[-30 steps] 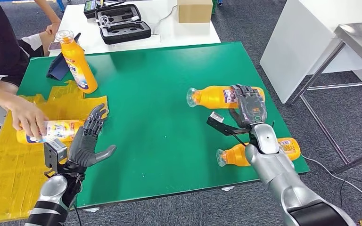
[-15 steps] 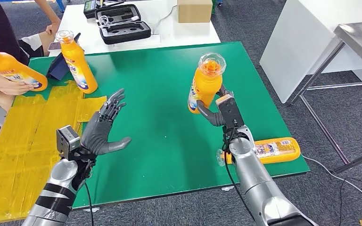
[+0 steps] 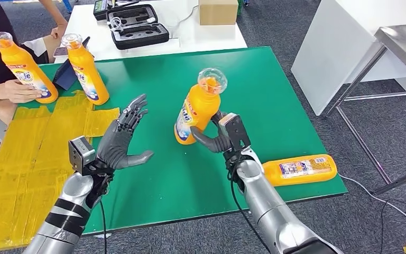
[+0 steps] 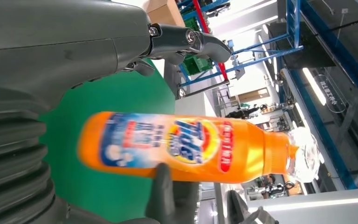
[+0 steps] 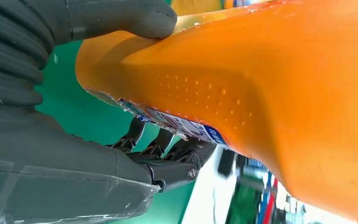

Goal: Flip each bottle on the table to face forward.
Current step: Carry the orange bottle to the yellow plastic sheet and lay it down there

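My right hand point(image 3: 219, 138) grips an orange bottle point(image 3: 198, 111) by its lower body and holds it upright, slightly tilted, over the middle of the green table point(image 3: 153, 74). The right wrist view has the bottle point(image 5: 261, 93) pressed under my thumb point(image 5: 121, 18). My left hand point(image 3: 119, 143) is open with fingers spread, a little to the left of that bottle and apart from it. The left wrist view faces the bottle's label point(image 4: 186, 147). A second orange bottle point(image 3: 298, 169) lies on its side near the table's front right corner.
Two more orange bottles stand at the back left: one point(image 3: 87, 71) alone, the other point(image 3: 24, 69) steadied by a person's hand point(image 3: 16, 92). A yellow mat point(image 3: 16, 159) covers the left side. Behind, a white table carries a black case point(image 3: 137, 26) and a cardboard box point(image 3: 218, 11).
My right hand lifted the bottle off the table, stood it upright and carried it left toward the centre. My left hand rose and moved right. The person picked up a bottle and stood it at the back left.
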### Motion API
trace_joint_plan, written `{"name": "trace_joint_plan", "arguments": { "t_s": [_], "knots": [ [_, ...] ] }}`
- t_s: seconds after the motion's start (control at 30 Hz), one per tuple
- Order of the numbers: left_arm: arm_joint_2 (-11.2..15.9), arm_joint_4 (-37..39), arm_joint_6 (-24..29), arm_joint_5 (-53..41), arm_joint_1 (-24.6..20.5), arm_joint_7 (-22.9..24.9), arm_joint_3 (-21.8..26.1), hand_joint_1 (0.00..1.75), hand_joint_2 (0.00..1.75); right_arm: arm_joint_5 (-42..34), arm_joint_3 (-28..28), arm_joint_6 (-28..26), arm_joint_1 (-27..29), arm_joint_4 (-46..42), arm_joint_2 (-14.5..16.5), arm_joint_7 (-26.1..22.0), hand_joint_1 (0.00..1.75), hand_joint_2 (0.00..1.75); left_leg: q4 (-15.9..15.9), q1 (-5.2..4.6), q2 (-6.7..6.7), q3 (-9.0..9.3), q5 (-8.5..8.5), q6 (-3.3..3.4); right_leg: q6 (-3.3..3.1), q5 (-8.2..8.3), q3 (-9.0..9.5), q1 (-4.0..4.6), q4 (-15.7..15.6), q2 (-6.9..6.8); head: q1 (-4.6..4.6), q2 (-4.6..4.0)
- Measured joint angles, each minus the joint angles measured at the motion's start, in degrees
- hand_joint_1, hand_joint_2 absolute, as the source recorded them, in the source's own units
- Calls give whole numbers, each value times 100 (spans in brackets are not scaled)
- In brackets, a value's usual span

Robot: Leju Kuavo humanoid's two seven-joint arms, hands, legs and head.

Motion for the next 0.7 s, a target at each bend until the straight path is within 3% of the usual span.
{"name": "trace_joint_plan", "arguments": {
  "t_s": [0.37,0.7],
  "knots": [
    [-41,230,235,-125,-159,-52,-104,0,175,230,664,135,-111,415,261,43,175,175,0,0,0,-3,0,0,0,0,-3,0,0,0,1,0],
    [-109,526,641,-401,-223,-94,-171,0,175,1064,1465,-389,-91,515,367,35,175,175,0,0,2,-5,0,0,-1,-1,-5,0,0,-1,2,0]
  ]
}}
